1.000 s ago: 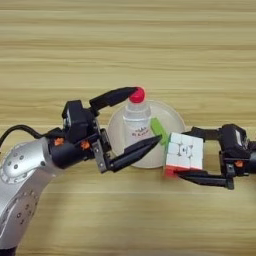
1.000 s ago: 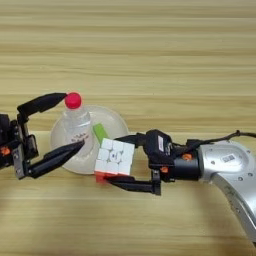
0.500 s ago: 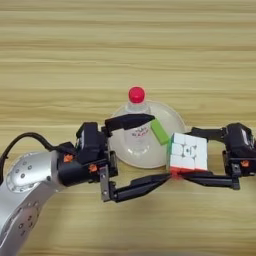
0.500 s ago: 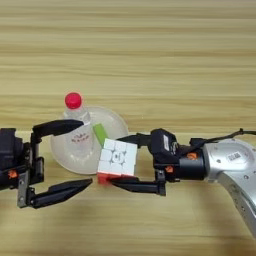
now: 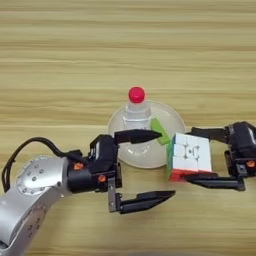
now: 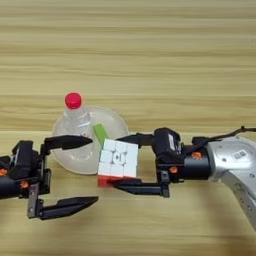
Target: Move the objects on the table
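A clear plastic bottle with a red cap stands mid-table. Just right of it is the multicoloured puzzle cube, white face up and a red side showing at the bottom. My right gripper comes in from the right and is shut on the cube, one finger along its far edge and one along its near edge. My left gripper reaches in from the left and is open. Its far finger lies across the bottle's near part. Its near finger is over bare table.
The wooden table stretches wide behind the bottle and to both sides. My left forearm, silver with a black cable, fills the near left corner. The right forearm enters from the right edge.
My left gripper has drawn back toward the near edge: its fingers flanked the bottle from cap to base, now only the far finger overlaps it. The cube and right gripper have barely moved.
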Controlling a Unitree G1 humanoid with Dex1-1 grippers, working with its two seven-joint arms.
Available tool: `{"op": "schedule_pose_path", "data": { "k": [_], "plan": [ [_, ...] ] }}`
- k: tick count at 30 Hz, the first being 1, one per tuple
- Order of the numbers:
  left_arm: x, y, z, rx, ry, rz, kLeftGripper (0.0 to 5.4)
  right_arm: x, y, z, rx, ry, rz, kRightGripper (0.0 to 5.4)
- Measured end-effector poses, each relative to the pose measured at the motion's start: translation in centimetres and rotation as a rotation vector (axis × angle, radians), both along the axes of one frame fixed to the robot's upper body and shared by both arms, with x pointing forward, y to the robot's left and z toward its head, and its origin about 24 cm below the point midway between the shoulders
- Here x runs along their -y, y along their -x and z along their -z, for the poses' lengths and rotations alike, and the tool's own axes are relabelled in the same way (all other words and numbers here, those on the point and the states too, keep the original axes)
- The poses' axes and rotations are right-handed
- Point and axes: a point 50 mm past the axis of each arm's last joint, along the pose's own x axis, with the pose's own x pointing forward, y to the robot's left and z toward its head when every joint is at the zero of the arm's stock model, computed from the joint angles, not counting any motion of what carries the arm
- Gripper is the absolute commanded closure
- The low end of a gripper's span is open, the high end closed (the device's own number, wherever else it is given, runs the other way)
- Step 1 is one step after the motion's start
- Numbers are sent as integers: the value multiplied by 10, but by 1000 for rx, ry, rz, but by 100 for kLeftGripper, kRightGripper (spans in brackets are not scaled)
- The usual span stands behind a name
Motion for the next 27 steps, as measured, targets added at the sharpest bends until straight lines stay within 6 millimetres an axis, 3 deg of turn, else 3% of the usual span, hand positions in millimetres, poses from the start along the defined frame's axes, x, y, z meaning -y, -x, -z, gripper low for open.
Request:
{"op": "schedule_pose_path", "data": {
  "k": [27],
  "plan": [
    [3,1,5,11,-20,14,0,-17,10,3,-51,-22,-90,206]
  ]
}}
